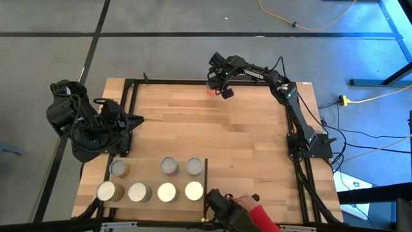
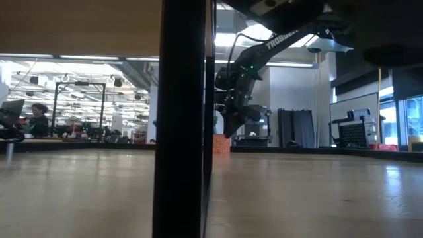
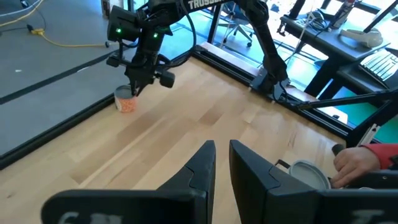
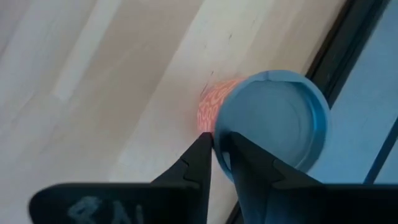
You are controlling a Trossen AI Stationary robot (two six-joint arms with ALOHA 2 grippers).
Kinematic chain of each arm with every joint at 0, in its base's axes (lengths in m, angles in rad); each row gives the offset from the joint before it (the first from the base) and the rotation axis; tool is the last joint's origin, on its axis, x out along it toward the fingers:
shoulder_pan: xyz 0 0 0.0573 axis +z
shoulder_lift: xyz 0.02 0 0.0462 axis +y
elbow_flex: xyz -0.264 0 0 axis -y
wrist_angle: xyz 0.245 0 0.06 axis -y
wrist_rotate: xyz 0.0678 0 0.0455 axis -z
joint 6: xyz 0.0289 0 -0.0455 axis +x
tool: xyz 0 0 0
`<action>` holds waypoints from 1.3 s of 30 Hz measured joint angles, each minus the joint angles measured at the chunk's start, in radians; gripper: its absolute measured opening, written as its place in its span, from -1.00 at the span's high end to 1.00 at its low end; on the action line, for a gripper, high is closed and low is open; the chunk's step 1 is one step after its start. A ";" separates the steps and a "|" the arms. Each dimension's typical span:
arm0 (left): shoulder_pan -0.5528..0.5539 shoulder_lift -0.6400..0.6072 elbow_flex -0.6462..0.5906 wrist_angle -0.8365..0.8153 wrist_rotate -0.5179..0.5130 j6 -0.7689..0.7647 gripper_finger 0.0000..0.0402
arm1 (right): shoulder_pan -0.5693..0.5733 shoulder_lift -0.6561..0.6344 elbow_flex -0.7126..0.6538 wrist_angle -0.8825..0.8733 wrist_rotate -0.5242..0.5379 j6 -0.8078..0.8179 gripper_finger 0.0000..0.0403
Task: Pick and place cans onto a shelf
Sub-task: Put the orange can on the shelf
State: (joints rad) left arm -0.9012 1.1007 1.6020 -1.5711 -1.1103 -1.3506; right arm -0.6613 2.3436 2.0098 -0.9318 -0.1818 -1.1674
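An orange can (image 1: 210,91) with a bluish lid (image 4: 273,118) stands upright on its base at the table's far edge. My right gripper (image 4: 216,144) points down at it with a narrow gap between its fingers. One finger is outside the can's wall and the other over the lid. Several cans (image 1: 167,192) stand upright on the shelf (image 1: 145,173) at the near left, beside its black bar (image 1: 205,180). My left gripper (image 3: 222,149) waits raised at the table's left side, its fingers slightly apart and empty. My right gripper comes from above, and its fingertips (image 4: 202,152) stand on either side of the can's top rim (image 4: 211,124), on the side away from the table's far edge. I cannot tell whether they touch the rim. The can stands upright on the table.
A person's hand (image 1: 243,203) in a red sleeve is at the near edge, right of the shelf, beside a grey-lidded can (image 3: 305,173). A black frame (image 1: 167,81) runs along the table's far edge just behind the orange can. Bare wood lies in the table's middle (image 1: 212,129).
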 joint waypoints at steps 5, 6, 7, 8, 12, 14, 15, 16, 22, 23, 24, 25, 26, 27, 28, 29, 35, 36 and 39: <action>0.000 0.000 0.000 0.000 0.000 0.000 0.81 | 0.001 -0.001 0.000 0.000 0.010 0.124 0.93; 0.000 0.000 0.000 0.000 0.000 0.000 0.81 | 0.004 -0.001 0.000 -0.004 0.022 0.137 0.94; 0.000 0.000 0.000 0.000 0.000 0.000 0.81 | 0.007 -0.001 0.000 -0.011 0.023 0.140 0.94; 0.000 0.000 0.000 0.000 0.000 0.000 0.81 | 0.010 -0.001 0.000 -0.019 0.023 0.142 0.94; 0.000 0.000 0.000 0.000 0.000 0.000 0.81 | 0.027 -0.016 -0.002 -0.077 0.035 0.142 0.97; 0.000 0.000 0.000 0.000 0.000 0.000 0.81 | 0.037 -0.031 -0.005 -0.117 0.036 0.142 0.97; 0.000 0.000 0.000 0.000 0.000 0.000 0.81 | 0.042 -0.041 -0.007 -0.145 0.033 0.142 0.97; 0.000 0.000 0.000 0.000 0.000 0.000 0.81 | 0.047 -0.055 -0.008 -0.164 0.031 0.143 0.98; 0.000 0.000 0.000 0.000 0.000 0.033 0.81 | 0.071 -0.144 -0.006 -0.247 0.023 0.216 0.98; 0.000 0.000 0.000 0.000 0.000 0.041 0.81 | 0.076 -0.159 -0.006 -0.259 0.024 0.226 0.98; 0.000 0.000 0.000 0.000 0.000 0.045 0.81 | 0.080 -0.178 -0.006 -0.267 0.024 0.246 0.98; 0.000 0.000 0.000 0.000 0.000 0.045 0.81 | 0.086 -0.199 -0.006 -0.271 0.024 0.264 0.98; 0.000 0.000 0.000 0.000 0.000 0.045 0.81 | 0.092 -0.221 -0.006 -0.272 0.025 0.284 0.98; 0.000 0.000 0.000 0.000 0.000 0.045 0.81 | 0.101 -0.241 -0.005 -0.272 0.023 0.311 0.98; 0.000 0.000 0.000 0.000 0.000 0.045 0.81 | 0.110 -0.260 -0.004 -0.271 0.024 0.338 0.98; 0.000 0.000 0.000 0.000 0.000 0.045 0.81 | 0.119 -0.280 -0.004 -0.271 0.023 0.369 0.98; 0.000 0.000 0.000 0.000 0.000 0.103 0.81 | 0.212 -0.368 0.053 -0.262 0.055 0.591 0.98; 0.000 0.000 0.000 0.000 0.001 0.114 0.81 | 0.236 -0.369 0.079 -0.268 0.086 0.616 0.98; 0.000 -0.002 0.000 0.000 0.002 0.147 0.81 | 0.300 -0.359 0.166 -0.308 0.166 0.667 0.98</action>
State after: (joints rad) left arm -0.9012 1.0989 1.6020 -1.5711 -1.1084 -1.2035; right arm -0.3612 1.9843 2.1760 -1.2395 -0.0161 -0.5007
